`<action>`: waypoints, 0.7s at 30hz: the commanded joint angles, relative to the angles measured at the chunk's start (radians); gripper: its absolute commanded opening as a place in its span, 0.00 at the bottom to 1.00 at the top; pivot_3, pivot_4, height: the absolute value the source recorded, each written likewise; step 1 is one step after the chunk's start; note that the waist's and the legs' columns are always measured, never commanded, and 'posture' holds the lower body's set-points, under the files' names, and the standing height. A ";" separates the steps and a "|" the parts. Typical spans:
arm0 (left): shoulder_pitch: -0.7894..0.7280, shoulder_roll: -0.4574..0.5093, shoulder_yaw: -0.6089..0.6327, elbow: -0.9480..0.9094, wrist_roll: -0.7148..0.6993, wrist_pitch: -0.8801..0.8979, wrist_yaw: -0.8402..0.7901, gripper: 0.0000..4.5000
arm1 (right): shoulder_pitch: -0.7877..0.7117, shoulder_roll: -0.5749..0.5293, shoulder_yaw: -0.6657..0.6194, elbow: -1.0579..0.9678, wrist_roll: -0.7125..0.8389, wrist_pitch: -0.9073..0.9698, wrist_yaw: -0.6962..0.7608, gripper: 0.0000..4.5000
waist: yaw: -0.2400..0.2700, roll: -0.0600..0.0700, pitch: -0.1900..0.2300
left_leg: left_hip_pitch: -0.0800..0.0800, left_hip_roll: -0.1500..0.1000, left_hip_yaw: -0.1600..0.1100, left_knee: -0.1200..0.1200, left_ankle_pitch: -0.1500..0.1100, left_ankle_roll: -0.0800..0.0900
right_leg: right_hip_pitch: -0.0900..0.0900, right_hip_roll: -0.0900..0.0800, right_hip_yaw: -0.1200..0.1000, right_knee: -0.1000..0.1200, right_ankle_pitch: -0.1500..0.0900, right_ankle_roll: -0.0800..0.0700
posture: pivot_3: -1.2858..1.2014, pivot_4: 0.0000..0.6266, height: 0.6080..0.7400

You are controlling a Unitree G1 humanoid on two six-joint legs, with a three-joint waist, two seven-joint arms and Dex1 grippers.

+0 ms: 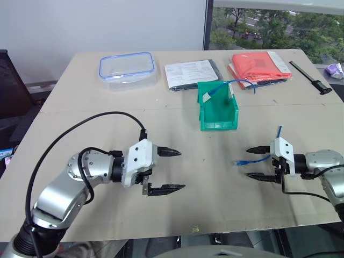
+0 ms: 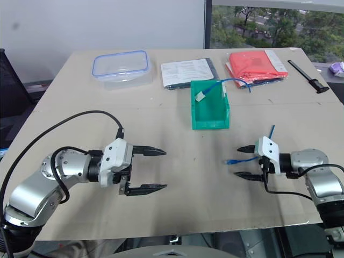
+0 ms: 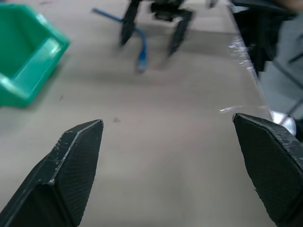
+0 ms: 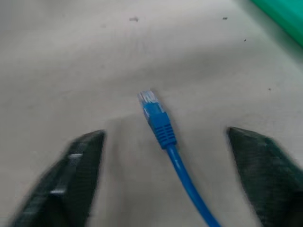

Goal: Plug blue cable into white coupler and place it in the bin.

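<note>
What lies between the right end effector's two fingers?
The blue cable lies on the table between the open right end effector fingers, as the right wrist view shows.

Tan table (image 1: 80, 129) w/ green bin (image 1: 217, 113), blue cable (image 1: 252, 159), clear container (image 1: 127, 68), papers (image 1: 189, 73), red folder (image 1: 259, 65), black tool (image 1: 310, 77).

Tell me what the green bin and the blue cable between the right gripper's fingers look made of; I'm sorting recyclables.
Green bin: likely rigid moulded plastic, with smooth, slightly glossy uniform walls. Blue cable: apparently a flexible rubbery plastic jacket with a ribbed boot, ending in a clear hard-plastic plug.
</note>
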 commanded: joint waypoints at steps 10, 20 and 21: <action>0.061 0.020 0.020 0.025 0.029 -0.072 -0.059 1.00 | -0.063 0.053 0.058 0.027 -0.035 -0.058 0.027 0.03 | -0.001 0.000 0.000 | 0.000 0.000 0.001 0.001 0.000 0.000 | 0.000 0.000 0.001 0.000 0.000 0.000 | 0.52 0.24 1.00; 0.063 0.045 0.047 0.098 0.058 -0.127 -0.089 1.00 | -0.271 0.238 0.185 0.101 -0.103 0.004 -0.004 0.03 | -0.005 0.000 0.001 | 0.001 0.001 0.001 0.001 0.000 0.000 | 0.000 0.001 0.001 0.002 0.000 0.000 | 0.52 0.24 1.00; 0.060 0.045 0.045 0.104 0.062 -0.132 -0.092 1.00 | -0.288 0.253 0.195 0.116 -0.113 0.001 -0.006 0.03 | -0.003 0.000 0.001 | 0.001 0.001 0.001 0.001 0.000 0.000 | 0.000 0.001 0.001 0.002 0.000 0.000 | 0.52 0.24 1.00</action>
